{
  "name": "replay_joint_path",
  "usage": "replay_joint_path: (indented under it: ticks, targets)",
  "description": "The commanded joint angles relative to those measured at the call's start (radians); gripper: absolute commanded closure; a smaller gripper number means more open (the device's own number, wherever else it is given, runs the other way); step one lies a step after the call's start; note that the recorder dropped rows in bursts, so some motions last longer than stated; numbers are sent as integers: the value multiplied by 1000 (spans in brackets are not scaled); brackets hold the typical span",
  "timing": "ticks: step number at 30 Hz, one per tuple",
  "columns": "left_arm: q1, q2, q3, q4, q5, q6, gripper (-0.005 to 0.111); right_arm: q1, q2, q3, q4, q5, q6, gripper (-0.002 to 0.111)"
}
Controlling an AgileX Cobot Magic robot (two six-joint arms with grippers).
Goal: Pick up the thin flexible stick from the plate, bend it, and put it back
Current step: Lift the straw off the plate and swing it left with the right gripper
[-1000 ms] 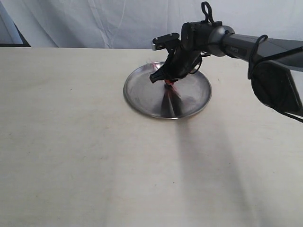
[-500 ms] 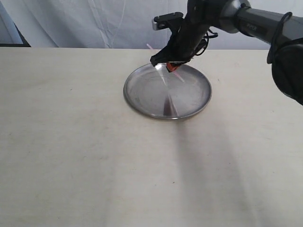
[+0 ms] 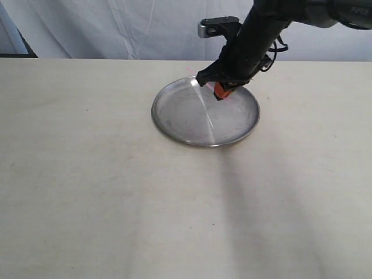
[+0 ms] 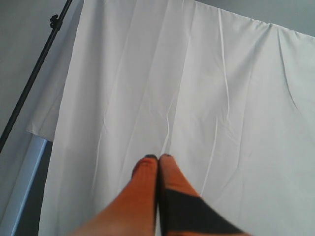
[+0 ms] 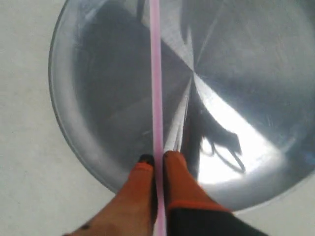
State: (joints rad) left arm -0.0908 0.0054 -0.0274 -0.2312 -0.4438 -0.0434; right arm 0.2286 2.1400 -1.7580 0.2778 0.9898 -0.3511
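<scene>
One thin pink stick [image 5: 155, 73] pinched in my right gripper [image 5: 157, 158], above the steel plate [image 5: 74, 123]; left gripper [image 4: 158, 157] closed, facing white curtain [image 4: 221, 98]

You had a pale, matte tabletop [image 3: 87, 186] with faint wood grain, carrying one item. The plate [image 3: 183, 119] sat flat on it close to the far edge, roughly midway between the left and right edges, well apart from the near edge.

You have only one trace of writing here: pale lettering on the right arm's dark link [image 3: 352, 9], at the top edge of the exterior view. It is too blurred and cropped to read. No other label, brand or number is legible.
</scene>
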Motion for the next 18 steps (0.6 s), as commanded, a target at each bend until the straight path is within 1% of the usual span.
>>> replay_joint_path:
  ticks: [1,7,13,14,17,18]
  targets:
    - [0,-5,4,6,-3,0,107,-19,-159,188,13,-127,-12,109]
    - [0,-5,4,6,-3,0,107,-17,-343,418,98,-237,-17,109]
    - [0,-5,4,6,-2,-4,107,-17,-453,557,98,-229,-64,109]
    - [0,-5,2,-4,-8,-43,107,-17,-463,575,98,-224,-66,109]
    - [0,-5,-7,-9,-5,-360,107,-17,-485,614,149,-188,-122,109]
    - [0,-5,-9,-7,15,-422,107,-17,-490,624,191,-167,-158,109]
